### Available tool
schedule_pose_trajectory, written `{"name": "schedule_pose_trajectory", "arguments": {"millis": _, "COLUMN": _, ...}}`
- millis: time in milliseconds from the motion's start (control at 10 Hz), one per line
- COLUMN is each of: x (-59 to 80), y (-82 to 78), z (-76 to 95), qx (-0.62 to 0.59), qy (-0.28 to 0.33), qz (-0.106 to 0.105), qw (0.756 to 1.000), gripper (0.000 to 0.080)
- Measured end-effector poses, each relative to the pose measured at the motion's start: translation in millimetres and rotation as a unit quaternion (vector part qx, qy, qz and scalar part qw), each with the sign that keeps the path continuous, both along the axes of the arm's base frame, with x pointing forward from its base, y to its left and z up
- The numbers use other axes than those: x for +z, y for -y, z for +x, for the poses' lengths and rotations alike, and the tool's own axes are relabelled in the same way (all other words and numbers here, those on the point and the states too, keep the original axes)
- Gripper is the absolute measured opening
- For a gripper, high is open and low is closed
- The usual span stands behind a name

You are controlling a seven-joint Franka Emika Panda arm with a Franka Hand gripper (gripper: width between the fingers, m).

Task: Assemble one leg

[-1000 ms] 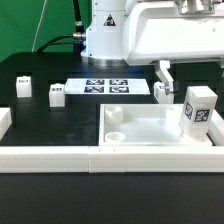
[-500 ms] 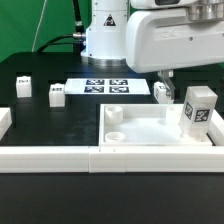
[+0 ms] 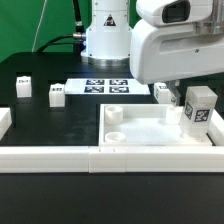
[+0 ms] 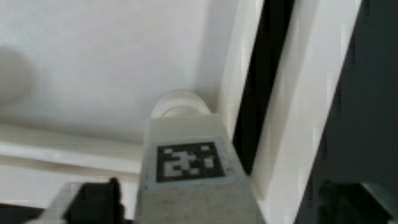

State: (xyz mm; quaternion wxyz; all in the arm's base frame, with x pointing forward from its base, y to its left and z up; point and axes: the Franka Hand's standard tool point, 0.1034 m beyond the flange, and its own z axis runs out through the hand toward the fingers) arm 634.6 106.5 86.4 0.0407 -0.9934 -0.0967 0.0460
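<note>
A leg, a white post with a square tag, stands upright in the right corner of the large white tray. In the wrist view the leg lies between my two dark fingers. My gripper is open around it, with a gap showing on at least one side. In the exterior view the arm's white hand hangs just above and behind the leg and hides most of the fingers. Three other legs stand on the black table: two at the left and one behind the tray.
The marker board lies flat behind the tray. The tray has round corner holes and a raised rim. A long white wall runs along the front, with a short piece at the left. The robot base stands at the back.
The hand has come down and forward over the upright leg and now fills more of the exterior view. The legs and the tray have not moved.
</note>
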Motion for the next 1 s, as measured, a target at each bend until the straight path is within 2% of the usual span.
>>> {"name": "schedule_pose_trajectory", "arguments": {"millis": 100, "x": -0.2, "y": 0.1, "z": 0.0, "qx": 0.0, "qy": 0.0, "qz": 0.0, "qw": 1.0, "gripper": 0.0404}}
{"name": "schedule_pose_trajectory", "arguments": {"millis": 200, "x": -0.2, "y": 0.3, "z": 0.0, "qx": 0.0, "qy": 0.0, "qz": 0.0, "qw": 1.0, "gripper": 0.0404}}
{"name": "schedule_pose_trajectory", "arguments": {"millis": 300, "x": -0.2, "y": 0.7, "z": 0.1, "qx": 0.0, "qy": 0.0, "qz": 0.0, "qw": 1.0, "gripper": 0.0289}}
{"name": "schedule_pose_trajectory", "arguments": {"millis": 500, "x": -0.4, "y": 0.6, "z": 0.0, "qx": -0.007, "qy": -0.001, "qz": 0.0, "qw": 1.0, "gripper": 0.029}}
{"name": "schedule_pose_trajectory", "arguments": {"millis": 700, "x": -2.1, "y": 7.3, "z": 0.1, "qx": -0.026, "qy": 0.005, "qz": 0.001, "qw": 1.0, "gripper": 0.029}}
{"name": "schedule_pose_trajectory", "arguments": {"millis": 1000, "x": -2.4, "y": 5.6, "z": -3.8, "qx": -0.211, "qy": 0.033, "qz": -0.003, "qw": 0.977, "gripper": 0.029}}
